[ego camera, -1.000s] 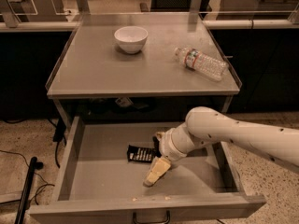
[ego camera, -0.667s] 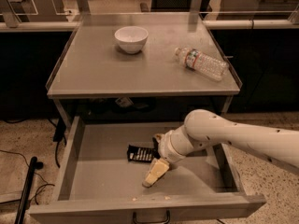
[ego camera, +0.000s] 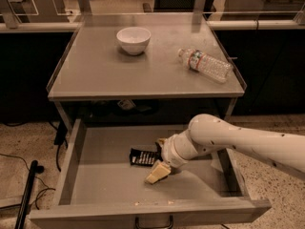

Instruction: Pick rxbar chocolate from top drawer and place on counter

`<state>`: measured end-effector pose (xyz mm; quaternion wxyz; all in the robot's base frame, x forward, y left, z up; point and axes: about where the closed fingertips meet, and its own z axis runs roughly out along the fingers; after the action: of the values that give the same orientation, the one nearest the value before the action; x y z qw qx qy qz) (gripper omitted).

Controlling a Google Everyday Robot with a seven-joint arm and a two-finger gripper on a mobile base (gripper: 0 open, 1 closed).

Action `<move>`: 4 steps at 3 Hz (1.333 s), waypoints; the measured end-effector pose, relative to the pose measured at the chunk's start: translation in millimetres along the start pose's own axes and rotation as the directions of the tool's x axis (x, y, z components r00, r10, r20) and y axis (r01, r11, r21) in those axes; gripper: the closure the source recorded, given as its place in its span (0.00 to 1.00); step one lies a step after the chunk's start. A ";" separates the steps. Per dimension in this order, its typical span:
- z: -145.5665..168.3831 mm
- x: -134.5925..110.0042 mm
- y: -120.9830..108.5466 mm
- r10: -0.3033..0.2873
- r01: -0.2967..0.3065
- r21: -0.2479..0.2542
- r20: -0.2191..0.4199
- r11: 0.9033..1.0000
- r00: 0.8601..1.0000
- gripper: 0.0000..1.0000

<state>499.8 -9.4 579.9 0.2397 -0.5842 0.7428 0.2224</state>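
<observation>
The rxbar chocolate (ego camera: 142,157) is a small black bar with white lettering lying flat on the floor of the open top drawer (ego camera: 100,185), near its middle. My gripper (ego camera: 159,162) reaches down into the drawer from the right on a white arm. Its cream fingers (ego camera: 157,171) sit at the bar's right end. One finger shows in front of the bar and the other behind it. The counter (ego camera: 105,73) is the grey metal top above the drawer.
A white bowl (ego camera: 134,40) stands on the counter at the back centre. A clear plastic water bottle (ego camera: 206,65) lies on its side at the counter's right. The drawer's dark handle (ego camera: 153,222) is at the front. A black pole (ego camera: 26,194) stands at the left.
</observation>
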 end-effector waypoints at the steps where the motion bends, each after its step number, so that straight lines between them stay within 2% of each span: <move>1: 0.0 0.0 0.0 0.000 0.000 0.000 0.000 1.000 1.000 0.48; 2: -1.3 -1.0 0.1 0.000 0.000 0.000 0.000 1.000 1.000 0.80; 3: -7.9 -6.2 0.6 0.000 0.000 0.000 0.000 1.000 1.000 1.00; 4: -7.9 -6.2 0.6 0.000 0.000 0.000 0.000 1.000 1.000 1.00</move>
<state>499.7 -9.3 590.0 0.2396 -0.5843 0.7428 0.2225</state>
